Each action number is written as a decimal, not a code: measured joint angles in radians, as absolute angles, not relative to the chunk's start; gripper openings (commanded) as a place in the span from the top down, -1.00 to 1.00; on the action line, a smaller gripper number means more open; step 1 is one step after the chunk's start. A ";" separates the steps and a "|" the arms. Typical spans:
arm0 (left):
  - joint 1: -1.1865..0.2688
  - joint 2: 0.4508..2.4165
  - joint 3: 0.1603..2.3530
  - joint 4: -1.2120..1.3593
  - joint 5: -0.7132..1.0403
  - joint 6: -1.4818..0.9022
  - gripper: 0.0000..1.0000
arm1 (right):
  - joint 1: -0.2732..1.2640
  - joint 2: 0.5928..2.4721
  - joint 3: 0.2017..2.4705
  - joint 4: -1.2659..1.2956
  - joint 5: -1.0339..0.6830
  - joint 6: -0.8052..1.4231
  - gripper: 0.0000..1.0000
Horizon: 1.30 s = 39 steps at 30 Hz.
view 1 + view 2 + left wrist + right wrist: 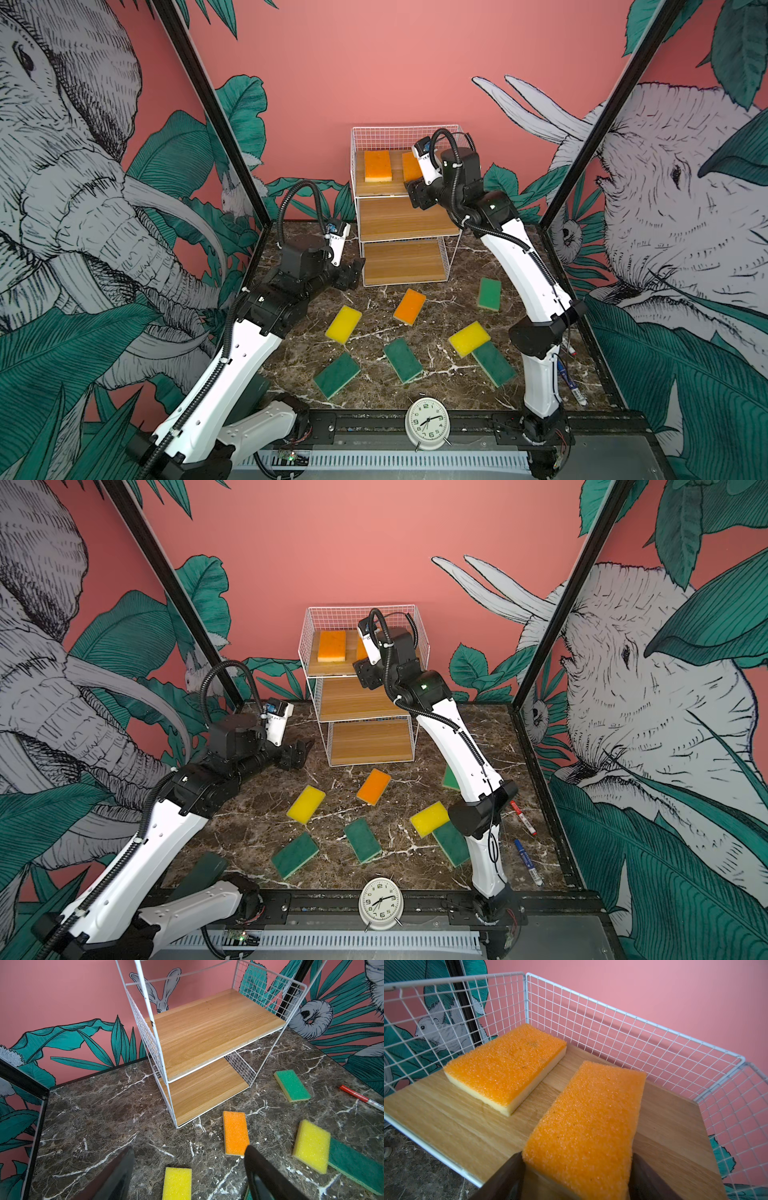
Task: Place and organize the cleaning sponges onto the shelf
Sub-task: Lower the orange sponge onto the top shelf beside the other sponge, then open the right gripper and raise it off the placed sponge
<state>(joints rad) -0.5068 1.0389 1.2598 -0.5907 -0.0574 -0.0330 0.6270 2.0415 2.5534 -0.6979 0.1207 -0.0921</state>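
Up at the top board of the shelf (399, 220), in the upper middle of both top views, the right gripper (576, 1155) has its two dark fingers against the long sides of an orange sponge (587, 1115). The far end of this sponge lies on the wood, and I cannot tell whether the fingers press it or merely flank it. Just beside it, not touching and nearer the mesh corner, a second orange sponge (506, 1066) lies flat. Left of the shelf's foot, high over the marble table (374, 291), the left gripper (189, 1149) is spread wide, with nothing between its fingers. Lower in the frame, a third orange sponge (410, 306) lies on the table before the shelf. A yellow sponge (343, 324) lies to its lower left and a green sponge (489, 294) to its right. Another yellow sponge (469, 338) overlaps a second green sponge (493, 364). Two more green sponges (402, 360) (336, 375) lie near the bottom centre.
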 measured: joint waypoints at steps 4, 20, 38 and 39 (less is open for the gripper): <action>-0.507 1.036 1.259 -0.591 -0.065 -0.033 -0.67 | 0.627 2.043 2.553 -0.694 0.121 -0.092 -0.56; -0.507 1.030 1.259 -0.590 -0.065 -0.034 -0.67 | 0.627 2.020 2.507 -0.664 0.127 -0.059 -0.96; -0.507 0.995 1.254 -0.590 -0.070 -0.045 -0.68 | 0.625 1.984 2.469 -0.635 0.179 -0.043 -0.99; -0.507 0.995 1.254 -0.590 -0.071 -0.044 -0.68 | 0.624 1.990 2.477 -0.635 0.181 -0.039 -0.99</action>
<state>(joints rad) -0.5068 0.9955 1.2541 -0.5903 -0.0708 -0.0444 0.6243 1.9903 2.4767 -0.6353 0.1814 -0.0391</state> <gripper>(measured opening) 0.840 0.995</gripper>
